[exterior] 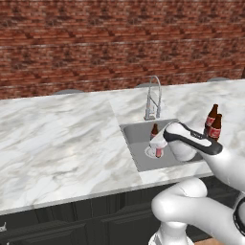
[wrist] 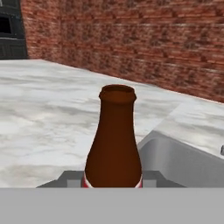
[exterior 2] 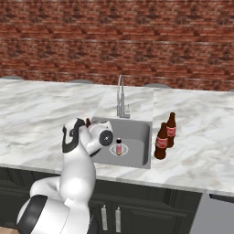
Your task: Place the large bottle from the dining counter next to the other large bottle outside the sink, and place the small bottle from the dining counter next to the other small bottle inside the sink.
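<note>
My arm hides most of the held small bottle (exterior 2: 87, 122); in the hand view its base is cut off. The fingers I can partly make out.

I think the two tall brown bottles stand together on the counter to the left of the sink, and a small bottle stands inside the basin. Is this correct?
Not quite. The two tall brown bottles stand together on the marble counter to the right of the sink, not the left; the right base view shows this plainly. A small bottle does stand inside the basin.
</note>
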